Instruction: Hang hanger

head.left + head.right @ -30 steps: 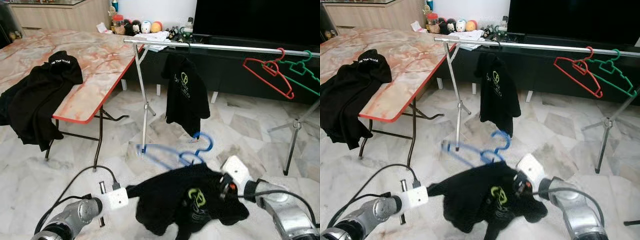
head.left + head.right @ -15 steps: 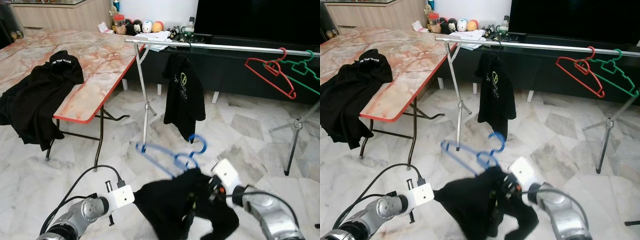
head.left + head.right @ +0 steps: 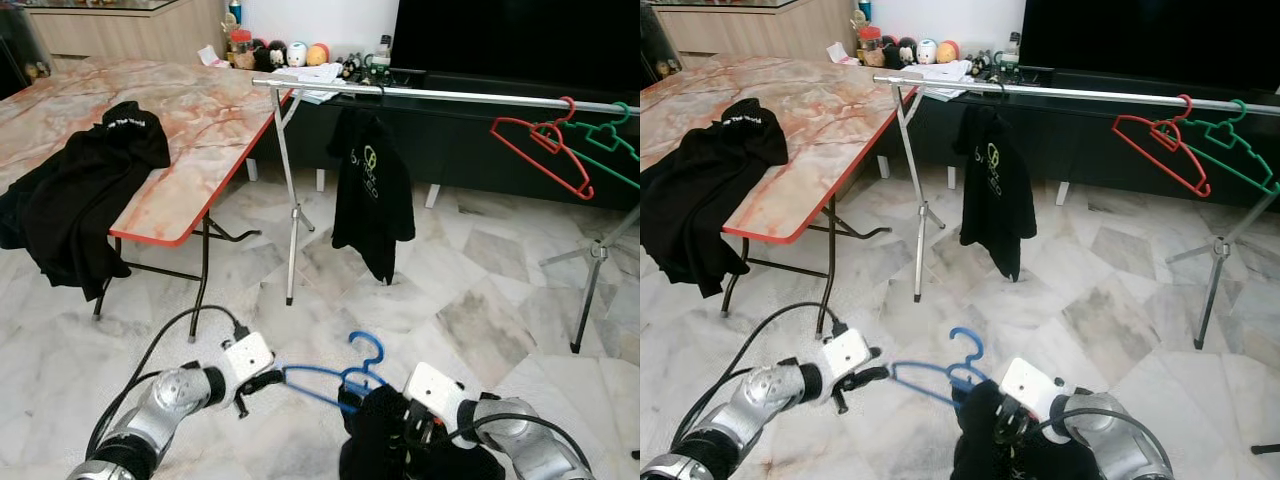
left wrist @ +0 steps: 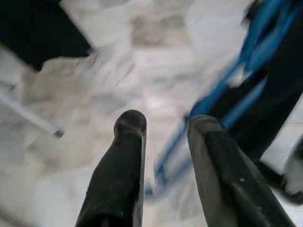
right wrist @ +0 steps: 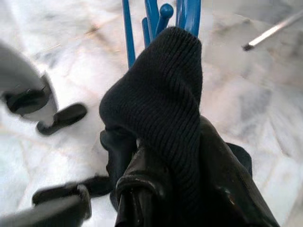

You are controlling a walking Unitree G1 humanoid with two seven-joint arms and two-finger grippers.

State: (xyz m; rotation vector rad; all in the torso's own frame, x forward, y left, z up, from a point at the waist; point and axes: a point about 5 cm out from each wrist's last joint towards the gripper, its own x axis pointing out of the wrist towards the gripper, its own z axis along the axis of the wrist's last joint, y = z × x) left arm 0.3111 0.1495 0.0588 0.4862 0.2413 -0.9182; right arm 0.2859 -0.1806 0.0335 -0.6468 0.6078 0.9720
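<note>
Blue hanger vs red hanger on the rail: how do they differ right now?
Colour: the blue hanger is blue, the red hanger red.
Place: the blue hanger is low between the left gripper and the right gripper; the red hanger hooks over the rail.
Load: the blue hanger runs into a black garment pinched by the right gripper; the red hanger is bare.
Both are thin plastic with a hook.

Right tool clamping black knit collar, blue hanger above
</note>
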